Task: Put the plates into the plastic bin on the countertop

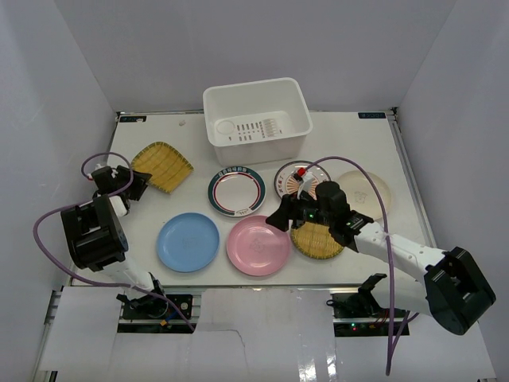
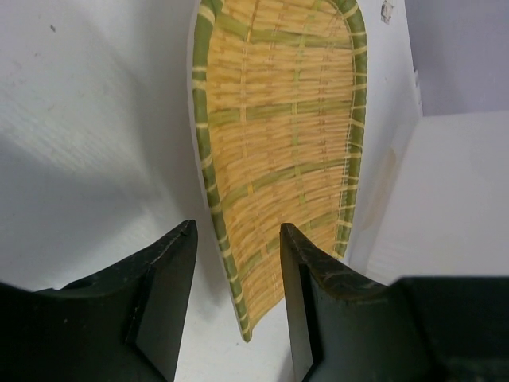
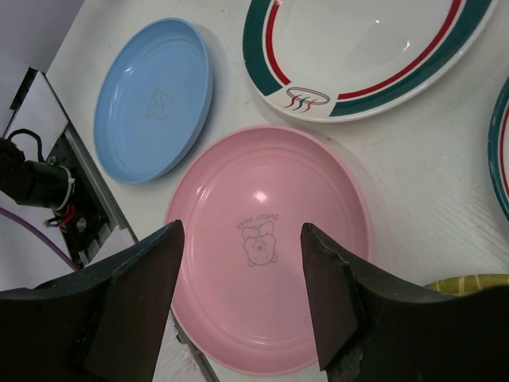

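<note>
The white plastic bin [image 1: 254, 119] stands at the back of the countertop [image 1: 350, 135], with no plates in it. My left gripper [image 1: 137, 183] is open, and its jaws straddle the near rim of a yellow woven plate [image 1: 163, 165]; in the left wrist view that plate [image 2: 278, 135] has its rim between my fingers [image 2: 171, 278]. My right gripper [image 1: 280, 215] is open and empty above the pink plate [image 1: 257, 245], which also shows in the right wrist view [image 3: 266, 239]. The light blue plate [image 1: 188, 242] lies to the left of the pink one.
The green-red rimmed plate [image 1: 237, 191], the sunburst plate [image 1: 301, 179] and the cream plate [image 1: 364, 189] lie in front of the bin. A second yellow woven plate [image 1: 316, 239] lies under my right arm. White walls enclose the countertop on three sides.
</note>
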